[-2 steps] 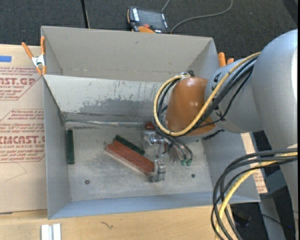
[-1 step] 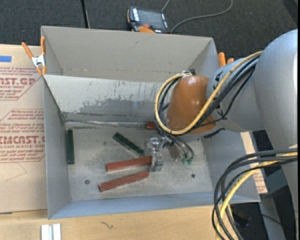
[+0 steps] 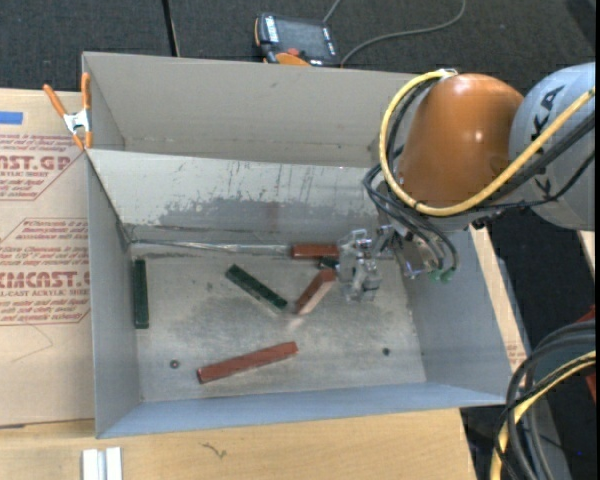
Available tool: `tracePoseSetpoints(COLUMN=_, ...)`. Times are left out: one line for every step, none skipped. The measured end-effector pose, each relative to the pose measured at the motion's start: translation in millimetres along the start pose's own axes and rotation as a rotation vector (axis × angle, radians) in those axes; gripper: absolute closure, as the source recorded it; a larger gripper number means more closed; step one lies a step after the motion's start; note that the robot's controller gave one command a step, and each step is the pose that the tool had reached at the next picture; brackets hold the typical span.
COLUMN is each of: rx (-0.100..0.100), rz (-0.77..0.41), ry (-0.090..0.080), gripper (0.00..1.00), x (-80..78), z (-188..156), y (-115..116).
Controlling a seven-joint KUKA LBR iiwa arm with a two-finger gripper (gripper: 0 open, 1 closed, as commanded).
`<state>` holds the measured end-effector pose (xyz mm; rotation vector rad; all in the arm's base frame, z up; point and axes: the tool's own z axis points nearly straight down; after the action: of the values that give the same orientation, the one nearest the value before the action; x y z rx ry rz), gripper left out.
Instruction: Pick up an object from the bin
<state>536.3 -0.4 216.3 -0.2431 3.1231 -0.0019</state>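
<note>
My gripper (image 3: 358, 271) hangs low over the right part of the bin floor, near the back wall. Just left of it lies a short red-brown stick (image 3: 312, 252), pointing at the gripper. A brown stick with a pale tip (image 3: 313, 292) lies slanted right below that, its upper end close to the gripper. A dark green stick (image 3: 257, 286) lies slanted further left, its lower end meeting that pale tip.
A long red-brown bar (image 3: 247, 362) lies near the front of the floor. A dark green bar (image 3: 140, 293) stands along the left wall. The arm's orange cover and yellow cables hang over the bin's right rim.
</note>
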Motion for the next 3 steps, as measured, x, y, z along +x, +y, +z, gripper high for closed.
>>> tracePoseSetpoints(rx=-0.002, rz=-0.001, ry=0.009, gripper=0.00, x=1.3, z=4.5, y=0.9)
tracePoseSetpoints(rx=-0.006, rz=0.036, ry=0.010, gripper=0.00, x=-45.1, z=81.8, y=67.2)
tracePoseSetpoints(rx=-0.004, rz=-0.197, ry=0.005, gripper=0.00, x=-61.0, z=146.5, y=103.7)
